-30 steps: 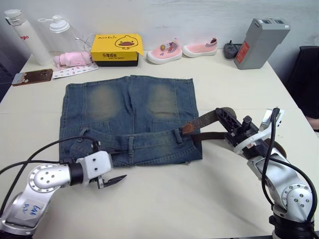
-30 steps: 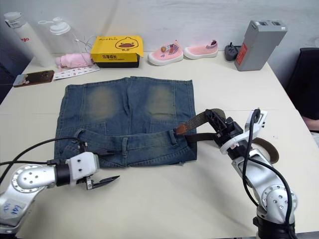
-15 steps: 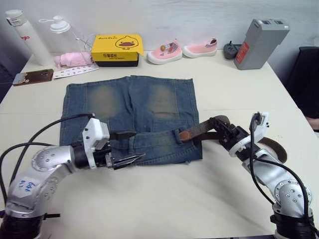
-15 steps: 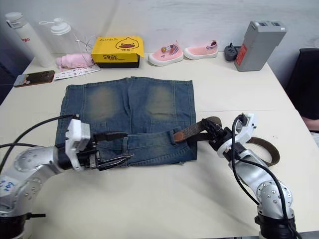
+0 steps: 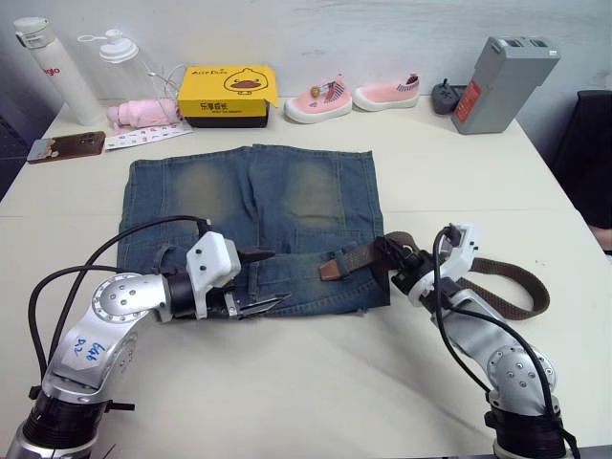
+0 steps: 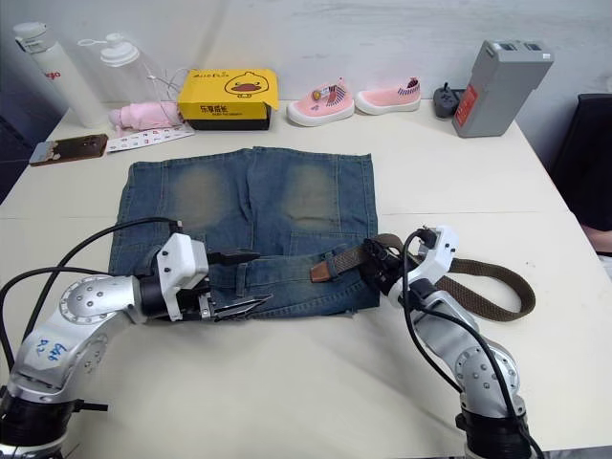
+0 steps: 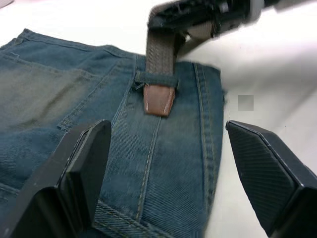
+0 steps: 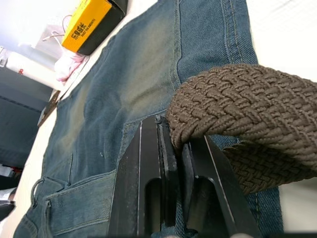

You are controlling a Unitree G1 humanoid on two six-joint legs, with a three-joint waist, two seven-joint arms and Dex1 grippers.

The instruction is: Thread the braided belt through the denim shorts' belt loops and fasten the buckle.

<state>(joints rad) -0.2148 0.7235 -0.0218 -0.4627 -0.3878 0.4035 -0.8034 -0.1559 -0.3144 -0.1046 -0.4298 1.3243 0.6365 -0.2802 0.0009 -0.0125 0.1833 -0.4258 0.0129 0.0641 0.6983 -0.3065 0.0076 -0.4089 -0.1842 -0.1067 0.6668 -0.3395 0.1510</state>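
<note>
Currently the shorts [image 5: 251, 225] lie flat on the bench [image 5: 316, 382], waistband toward the robot, hems toward the far edge. The belt [image 5: 497, 282] runs along the waistband, its long axis crosswise to the robot. Its brown leather tip [image 5: 331, 271] points toward the robot's left and has passed under one loop [image 7: 157, 79] near the right end of the waistband. The rest trails off the shorts to the right in a loop on the bare bench.

The right claw [image 5: 394, 258] is closed on the belt just beside the shorts' right edge. The left claw [image 5: 260, 280] hovers over the waistband left of centre, fingers wide apart, holding nothing.

Open bench lies in front of the waistband. A yellow box [image 5: 228, 93] and pink shoes [image 5: 356, 96] line the far edge, well apart from the shorts.
</note>
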